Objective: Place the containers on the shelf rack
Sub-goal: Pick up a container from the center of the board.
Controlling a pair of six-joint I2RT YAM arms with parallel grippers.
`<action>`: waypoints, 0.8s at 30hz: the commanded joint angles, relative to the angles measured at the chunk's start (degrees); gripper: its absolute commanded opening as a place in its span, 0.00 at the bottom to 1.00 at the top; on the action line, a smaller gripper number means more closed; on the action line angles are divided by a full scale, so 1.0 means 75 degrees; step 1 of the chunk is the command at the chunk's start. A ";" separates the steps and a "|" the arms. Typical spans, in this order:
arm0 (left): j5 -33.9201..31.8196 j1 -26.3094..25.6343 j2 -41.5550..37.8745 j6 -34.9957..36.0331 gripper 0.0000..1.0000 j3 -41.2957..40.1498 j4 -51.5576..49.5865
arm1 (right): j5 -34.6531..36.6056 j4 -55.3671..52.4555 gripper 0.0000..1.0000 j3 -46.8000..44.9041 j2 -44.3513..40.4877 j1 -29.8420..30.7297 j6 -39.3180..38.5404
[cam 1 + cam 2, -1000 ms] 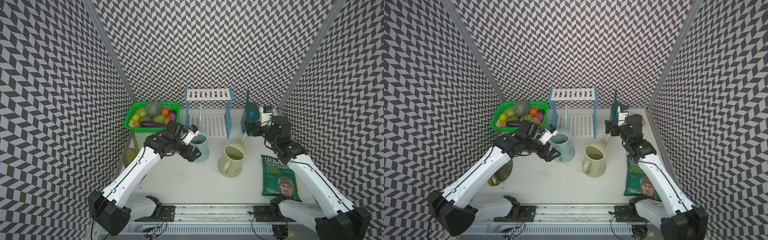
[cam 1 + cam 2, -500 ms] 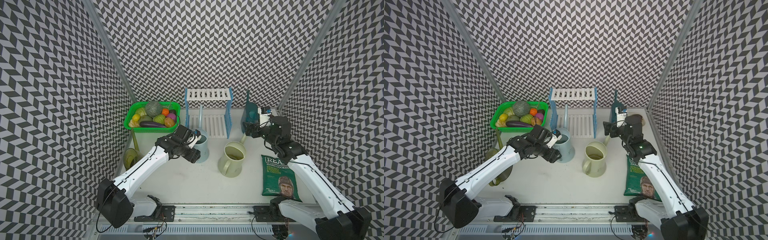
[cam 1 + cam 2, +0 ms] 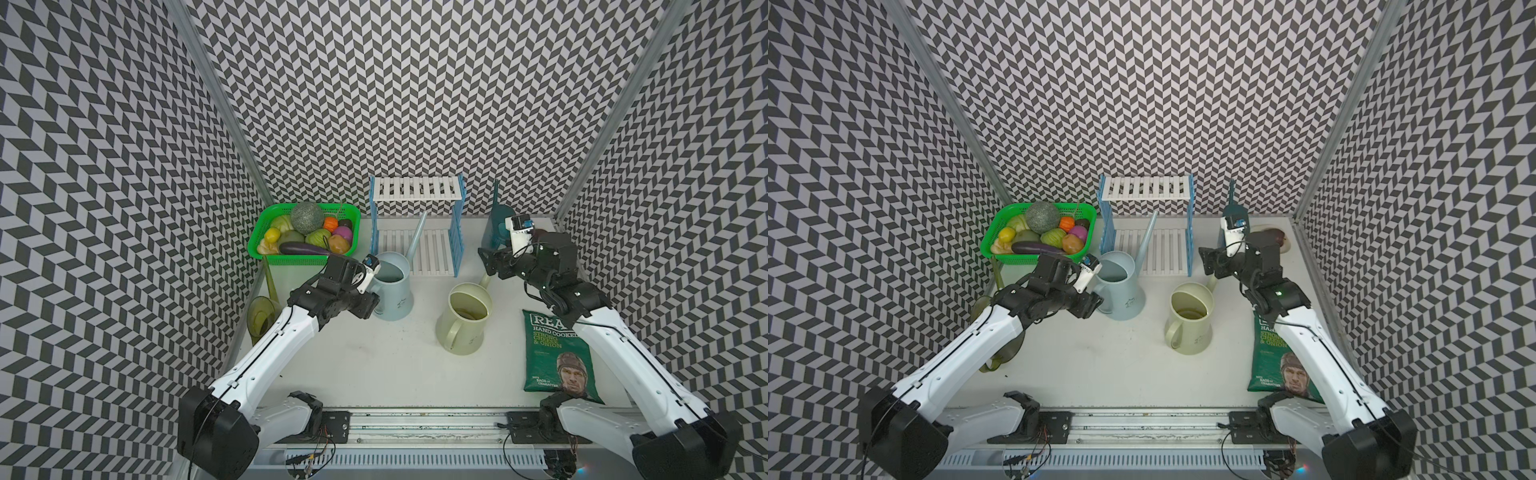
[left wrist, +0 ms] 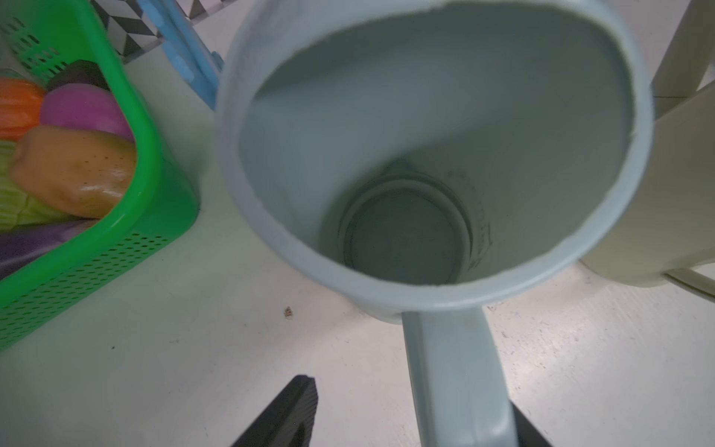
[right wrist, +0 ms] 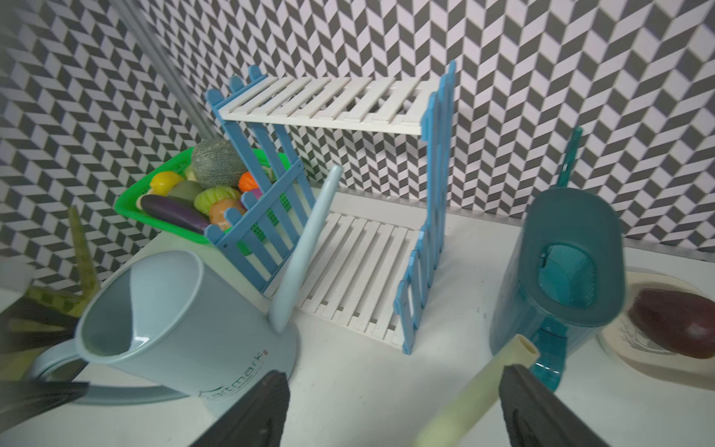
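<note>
The light blue jug (image 3: pixel 392 286) stands empty on the bench (image 3: pixel 374 365) just before the shelf rack (image 3: pixel 415 193). It is likely light, stiff and slick. Your left fingers (image 4: pixel 290 414) straddle its loop handle (image 4: pixel 456 379), not closed; pinch there. Your right fingers (image 5: pixel 255 414) gape wide.

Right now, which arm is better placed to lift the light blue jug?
Left: the left gripper straddles the handle of the light blue jug; the right gripper flanks the cream jug's spout.

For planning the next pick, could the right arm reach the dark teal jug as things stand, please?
Probably yes: the open right gripper sits close by the dark teal jug, with nothing between them. Only the cream jug's spout, lying between its fingers, might get nudged.
</note>
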 commanded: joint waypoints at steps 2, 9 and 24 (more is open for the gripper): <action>0.0389 0.0133 -0.0588 0.0507 0.69 -0.0692 0.1600 | 0.0008 0.0014 0.87 0.0472 0.0332 0.0484 -0.0179; 0.0980 0.0178 -0.0672 0.0380 0.65 -0.1581 0.3195 | 0.0175 0.0063 0.89 0.0643 0.0337 0.0987 -0.0051; 0.1247 0.0179 -0.1020 0.0040 0.32 -0.2884 0.5334 | -0.0777 0.0635 1.00 0.0132 0.0347 0.1359 0.0278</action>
